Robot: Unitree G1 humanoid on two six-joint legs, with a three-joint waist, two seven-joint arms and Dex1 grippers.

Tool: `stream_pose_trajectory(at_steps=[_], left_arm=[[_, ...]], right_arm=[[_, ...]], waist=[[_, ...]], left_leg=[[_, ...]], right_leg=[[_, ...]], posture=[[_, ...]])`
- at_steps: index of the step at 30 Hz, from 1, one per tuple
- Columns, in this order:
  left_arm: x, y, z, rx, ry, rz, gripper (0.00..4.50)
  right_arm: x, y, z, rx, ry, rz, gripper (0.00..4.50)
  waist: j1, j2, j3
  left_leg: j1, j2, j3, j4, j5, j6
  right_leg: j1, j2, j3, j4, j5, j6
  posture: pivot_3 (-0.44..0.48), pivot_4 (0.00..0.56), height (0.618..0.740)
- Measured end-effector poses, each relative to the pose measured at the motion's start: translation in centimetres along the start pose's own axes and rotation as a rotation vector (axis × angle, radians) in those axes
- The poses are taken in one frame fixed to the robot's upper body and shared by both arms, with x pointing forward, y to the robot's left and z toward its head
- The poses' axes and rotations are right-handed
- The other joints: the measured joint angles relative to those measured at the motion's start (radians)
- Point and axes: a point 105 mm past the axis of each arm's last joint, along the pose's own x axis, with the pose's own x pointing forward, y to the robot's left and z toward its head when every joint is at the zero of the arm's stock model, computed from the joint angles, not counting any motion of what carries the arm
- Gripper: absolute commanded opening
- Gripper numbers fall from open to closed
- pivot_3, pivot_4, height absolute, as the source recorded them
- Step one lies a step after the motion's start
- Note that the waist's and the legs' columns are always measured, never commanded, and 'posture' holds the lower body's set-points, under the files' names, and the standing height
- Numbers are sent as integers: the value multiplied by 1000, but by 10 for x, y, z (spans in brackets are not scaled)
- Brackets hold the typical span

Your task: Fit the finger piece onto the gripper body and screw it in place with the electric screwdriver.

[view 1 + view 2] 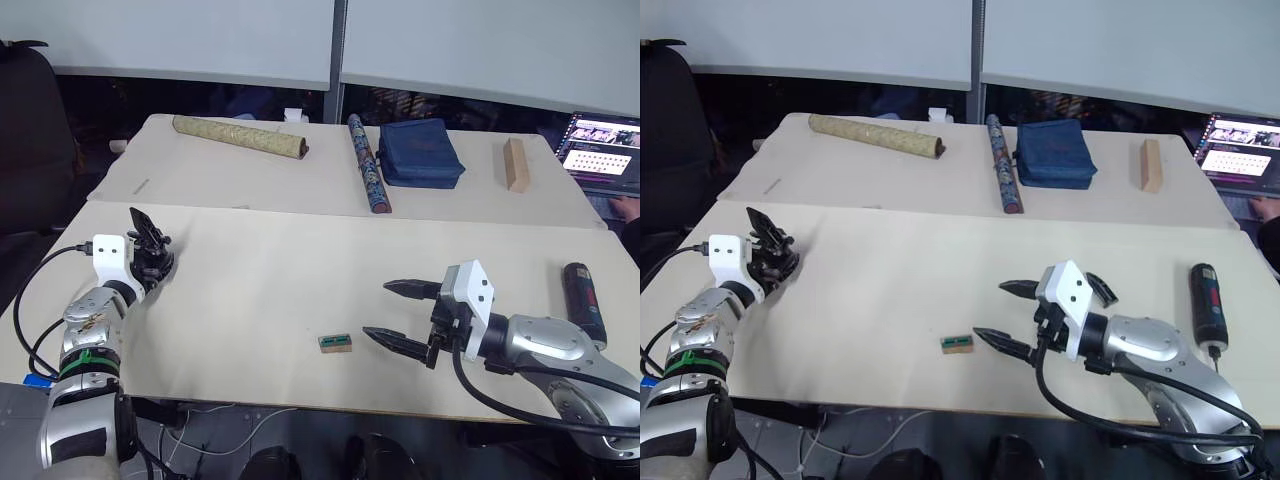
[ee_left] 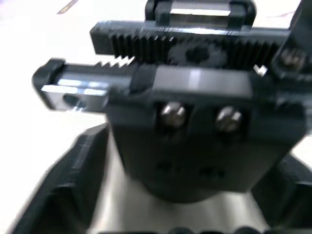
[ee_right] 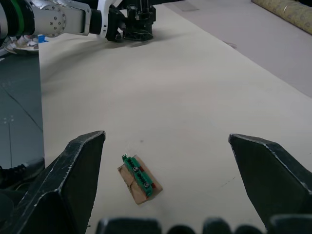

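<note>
Both grippers sit low over the near beige table (image 1: 260,270). Right gripper (image 1: 400,315) hovers with its black fingers spread wide and empty; the electric screwdriver (image 1: 584,303) lies flat on the table behind its arm, well apart from the fingertips. Left gripper (image 1: 150,255) is closing on the gripper body (image 3: 139,22), which stands at the table's left edge. A small green part on a brown tab (image 1: 335,343) lies just beside the right gripper's lower fingertip.
</note>
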Motion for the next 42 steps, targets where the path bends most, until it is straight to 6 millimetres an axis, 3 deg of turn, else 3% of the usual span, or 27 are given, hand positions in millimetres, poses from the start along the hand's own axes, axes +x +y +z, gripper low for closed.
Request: stream_pose_trajectory(at_steps=[4,7,10,13,14,18,21,25,31,38,42], left_arm=[[1,-4,0,-2,-18,-5,2370],[-1,-18,1,-12,-48,-42,2370],[-7,-58,3,-34,-81,-134,2370],[-18,-115,5,-80,-83,-244,2370],[-25,-143,9,-77,-82,-300,2370],[-40,-217,28,-85,-105,-415,2370],[-45,-245,39,-68,-125,-465,2370],[-45,-270,39,-87,-112,-497,2370],[-27,-289,13,-31,-36,-470,2370],[-23,-323,17,-91,-86,-509,2370],[-21,-324,4,-40,-59,-514,4270]], right_arm=[[-1,0,-1,2,3,-8,4500],[-4,-2,-1,-1,4,-29,4500],[-8,2,-7,21,20,-46,4500],[-11,10,-12,39,32,-48,4500],[-12,13,-12,40,34,-54,4500],[-16,18,-12,74,28,-84,4500],[-20,22,-17,101,46,-94,4500],[-21,22,-14,90,41,-121,4500],[-20,23,-10,101,28,-148,4500],[-22,19,-15,125,35,-217,4500],[-23,19,-18,136,43,-227,4500]], waist=[[0,0,0],[3,0,0],[12,0,0],[17,-1,1],[17,-2,1],[16,-2,1],[7,-2,1],[6,-2,1],[16,-2,1],[26,-2,1],[19,-2,1]], left_leg=[[-1,0,0,0,0,0],[-3,0,-2,1,0,0],[-10,-1,-7,6,0,0],[-15,-2,-12,10,0,0],[-16,-2,-13,10,0,0],[-13,-1,-13,10,0,0],[-11,1,-12,9,0,0],[-10,2,-11,9,0,0],[-12,1,-11,9,0,0],[-13,0,-12,9,0,1],[-11,1,-11,9,0,0]], right_leg=[[0,0,0,0,0,0],[0,0,-1,0,0,0],[-2,0,-6,0,1,1],[-1,0,-12,0,1,2],[-1,-1,-12,-1,1,2],[2,-2,-10,-4,1,2],[1,0,-5,-2,1,2],[0,1,-3,-1,1,2],[0,1,-4,-4,1,2],[0,1,-5,-5,1,2],[0,1,-4,-4,1,2]], posture=[[0,150,740],[0,150,740],[0,150,740],[0,150,740],[0,150,740],[0,150,740],[0,150,740],[0,150,740],[0,150,740],[0,150,740],[0,150,740]])
